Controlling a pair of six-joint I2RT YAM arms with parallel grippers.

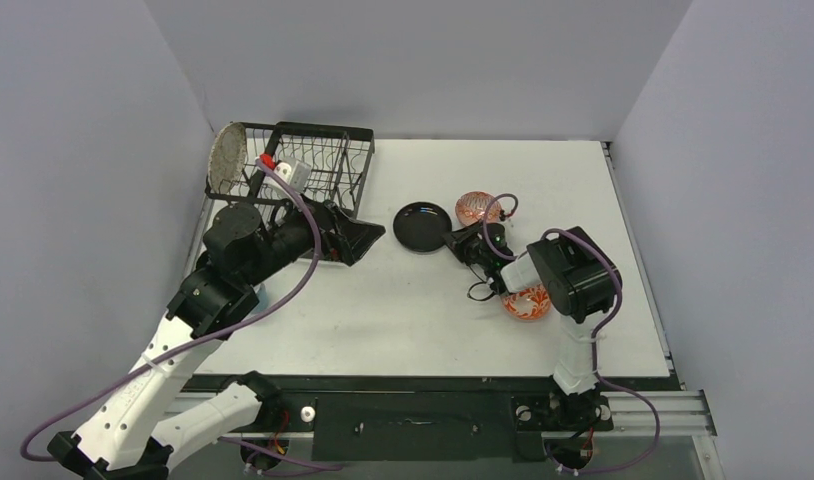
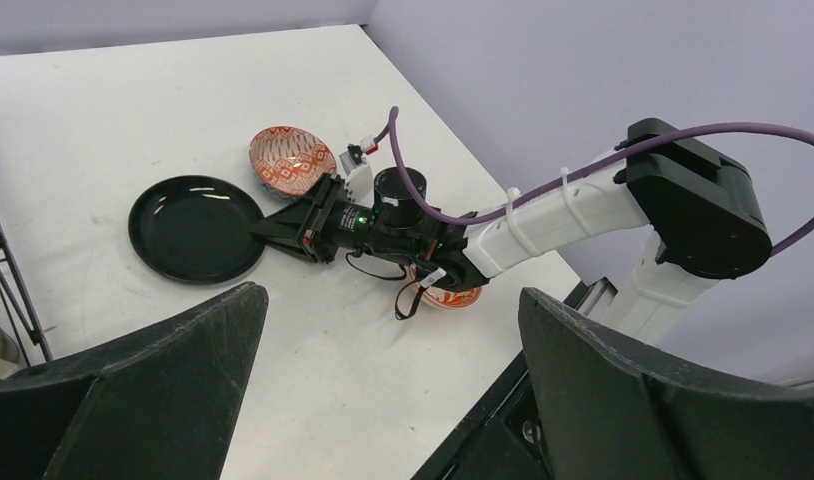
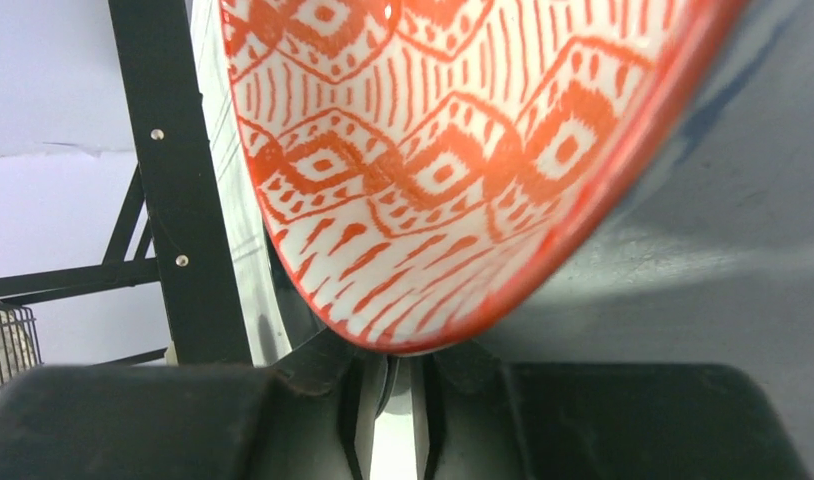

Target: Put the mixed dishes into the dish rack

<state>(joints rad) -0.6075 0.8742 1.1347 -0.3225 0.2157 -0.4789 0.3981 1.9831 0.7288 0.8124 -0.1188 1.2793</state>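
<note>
The black wire dish rack (image 1: 328, 150) stands at the far left with the speckled grey oval plate (image 1: 226, 157) upright at its left end. My left gripper (image 1: 361, 236) is open and empty just in front of the rack's right corner; its wrist view shows wide-apart jaws (image 2: 393, 400). The glossy black round plate (image 1: 420, 226) lies flat mid-table. My right gripper (image 1: 452, 240) is closed on its right rim (image 2: 261, 230). One patterned bowl (image 1: 474, 207) sits right beside it and fills the right wrist view (image 3: 453, 150). The second patterned bowl (image 1: 528, 303) lies under the right arm. A light-blue cup is partly visible beneath the left arm.
The right arm's cable (image 1: 498, 215) loops over the bowl next to the plate. Grey walls close in the left, back and right sides. The black table frame runs along the near edge (image 1: 423, 385).
</note>
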